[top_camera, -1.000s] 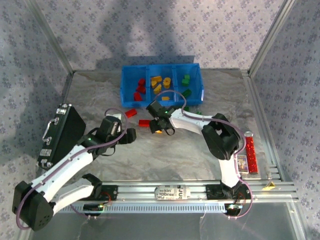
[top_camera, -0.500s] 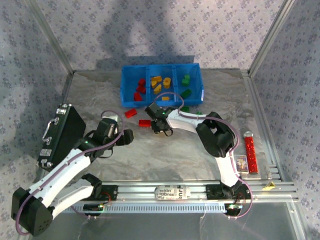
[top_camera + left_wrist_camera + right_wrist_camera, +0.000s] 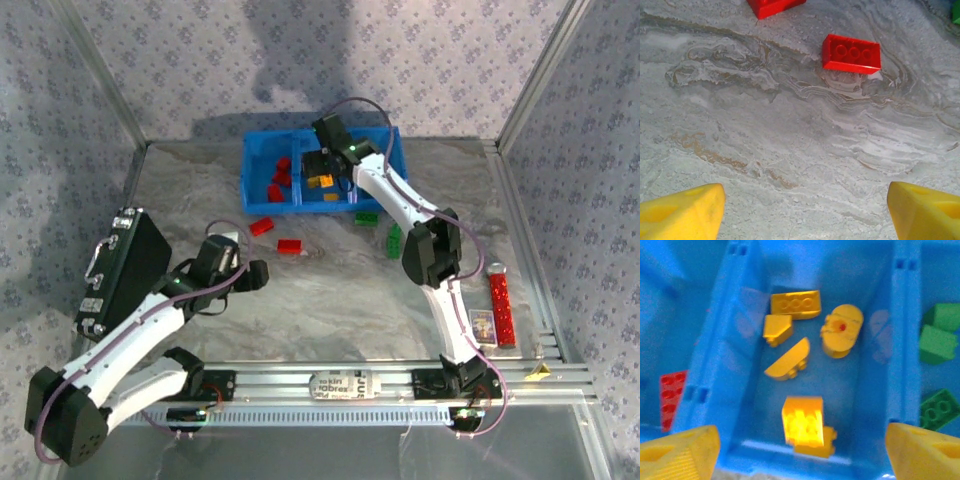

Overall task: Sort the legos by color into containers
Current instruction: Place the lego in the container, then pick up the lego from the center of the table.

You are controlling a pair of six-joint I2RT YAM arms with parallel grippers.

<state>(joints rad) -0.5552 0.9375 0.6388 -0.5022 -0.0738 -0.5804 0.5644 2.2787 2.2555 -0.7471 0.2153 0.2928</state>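
The right gripper (image 3: 322, 168) hangs over the middle compartment of the blue bin (image 3: 248, 160), its arm stretched far across the table. In the right wrist view its two yellow fingertips (image 3: 681, 452) stand wide apart at the bottom corners with nothing between them. A bright orange-yellow brick (image 3: 802, 426) shows at the near end of that compartment, ahead of the fingertips and touching neither; its outline is blurred. Farther along the same compartment lie a rectangular orange-yellow brick (image 3: 795, 304), a small wedge (image 3: 777, 328), a half-round piece (image 3: 787, 361) and a round piece (image 3: 841, 332). Green bricks (image 3: 939, 334) sit in the compartment to the right of the divider, and a red brick (image 3: 674, 392) in the one to the left.

The left gripper (image 3: 255, 275) is low over the marbled table (image 3: 330, 300), well apart from the bin. Its yellow fingertips (image 3: 682, 212) are also spread wide and hold nothing. A red brick with its hollow underside showing lies on the table ahead of them, a little to the right of centre, and a second red brick (image 3: 772, 6) lies beyond it at the top edge. From above, these two red bricks (image 3: 289, 246) lie between the left gripper and the bin, and two green bricks (image 3: 367, 218) lie on the table just before the bin's right end.

A black case (image 3: 120, 265) sits at the left, beside the left arm.
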